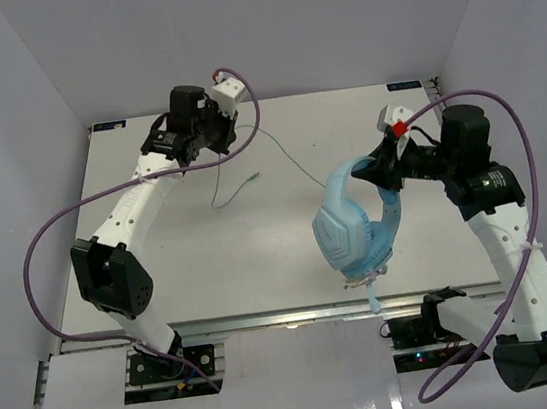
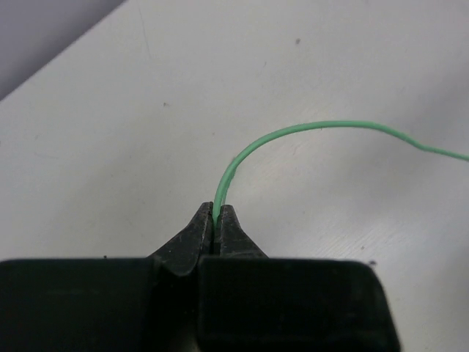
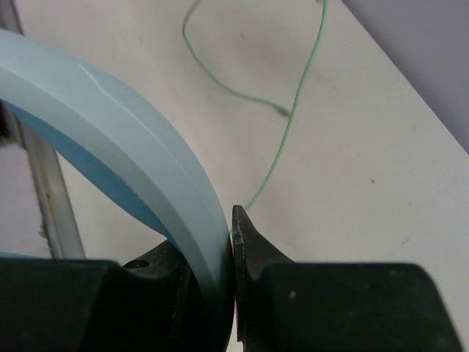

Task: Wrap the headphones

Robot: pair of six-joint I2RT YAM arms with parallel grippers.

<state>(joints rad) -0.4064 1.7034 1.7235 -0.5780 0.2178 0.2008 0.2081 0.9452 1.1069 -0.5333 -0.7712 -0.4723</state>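
We judge the wrapping as barely begun: no turn of the cable shows around the headphones, and all the winding is left to do. What is in place is the set-up for it, with each hand on its own part. The left hand is shut tight, its two fingertips pinched on the thin pale green cable, which rises straight out from between them and then arcs away to the hand's right over the bench. The right hand is closed on the light blue headband, one finger on each face of the band and no gap to either side. The band curves away up and to that hand's left. From the top view the earcups hang below and to the near side of the right hand, though we cannot tell whether the lower one touches the bench. Ahead of the right hand's fingertips the cable runs through the air to the left hand. Its plug rests free on the bench between the two hands, nearer the left one. As we read it, the next stretch calls for bringing the pinched cable over toward the held headphones and laying the slack around them.
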